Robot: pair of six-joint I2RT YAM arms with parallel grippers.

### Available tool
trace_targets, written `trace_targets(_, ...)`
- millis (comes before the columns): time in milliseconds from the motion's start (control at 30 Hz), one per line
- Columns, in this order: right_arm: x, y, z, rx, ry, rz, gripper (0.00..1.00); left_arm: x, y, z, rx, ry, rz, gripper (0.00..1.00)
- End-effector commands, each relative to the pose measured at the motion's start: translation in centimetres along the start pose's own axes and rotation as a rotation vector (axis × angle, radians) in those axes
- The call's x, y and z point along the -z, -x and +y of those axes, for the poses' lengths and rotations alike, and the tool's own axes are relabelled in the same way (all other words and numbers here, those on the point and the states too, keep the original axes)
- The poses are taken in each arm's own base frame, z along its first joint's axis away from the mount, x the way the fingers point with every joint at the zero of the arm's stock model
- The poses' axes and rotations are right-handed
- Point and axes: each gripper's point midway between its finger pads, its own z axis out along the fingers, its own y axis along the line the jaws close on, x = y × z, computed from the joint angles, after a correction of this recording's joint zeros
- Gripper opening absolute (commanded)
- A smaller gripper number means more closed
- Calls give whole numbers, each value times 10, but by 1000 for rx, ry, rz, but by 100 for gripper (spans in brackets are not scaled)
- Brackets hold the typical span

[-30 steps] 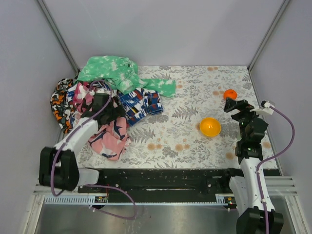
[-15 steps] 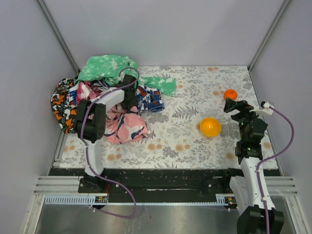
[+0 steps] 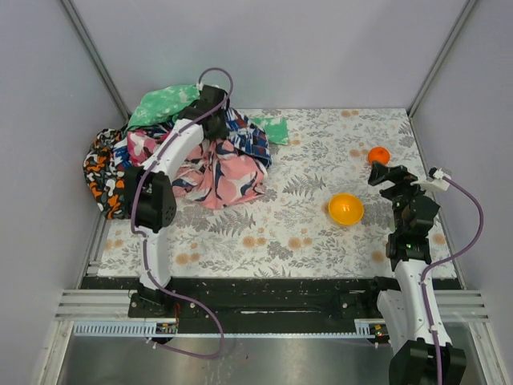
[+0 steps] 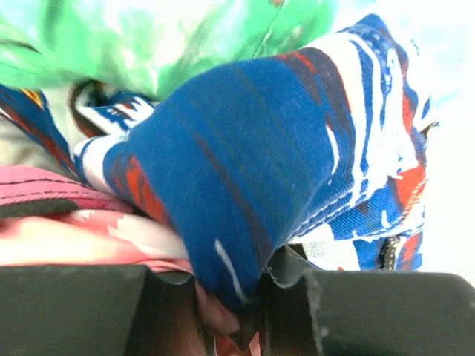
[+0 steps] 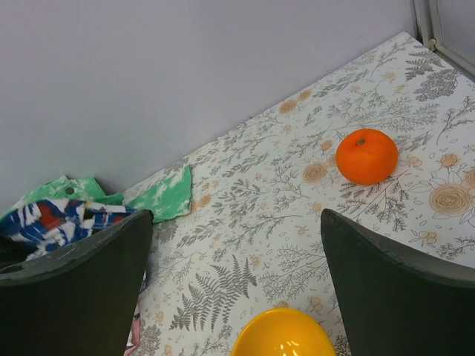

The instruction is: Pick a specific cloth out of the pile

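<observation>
Left end effector pinches the blue-red-white print cloth; better lift slowly, uncovering what lies beneath. Right end effector stands wide open, empty.

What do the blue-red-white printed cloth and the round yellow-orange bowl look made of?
The blue-red-white printed cloth: woven, cotton-like fabric, matte; a stitched hem and fine ribs show. The yellow-orange bowl: probably plastic, glossy; smooth surface with a bright highlight.

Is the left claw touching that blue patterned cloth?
Touching. The left wrist view shows the blue-red-white cloth bunched between the fingers of the left gripper.
</observation>
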Motion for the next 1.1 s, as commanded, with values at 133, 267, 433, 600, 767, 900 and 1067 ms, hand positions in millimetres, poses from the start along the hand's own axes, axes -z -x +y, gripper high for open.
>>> trace_targets(133,5,21,6,4,14,-94,99,203,225,26,151,18,-821,0)
trace_targets(267,5,21,6,-8,11,-97,100,186,247,75,253,153,-859,0)
trace_targets(433,-2,8,18,-4,77,-11,99,154,252,130,330,430,-896,0)
trace_targets(600,-12,-29,57,11,341,195,99,104,241,154,315,566,-855,0)
trace_targets(767,-11,-117,131,151,545,476,100,64,240,177,305,585,-812,0)
trace_targets(900,0,-184,199,249,704,581,99,41,239,191,289,603,-796,0)
trace_targets(1067,14,-247,286,61,913,696,99,10,230,216,316,609,-764,0)
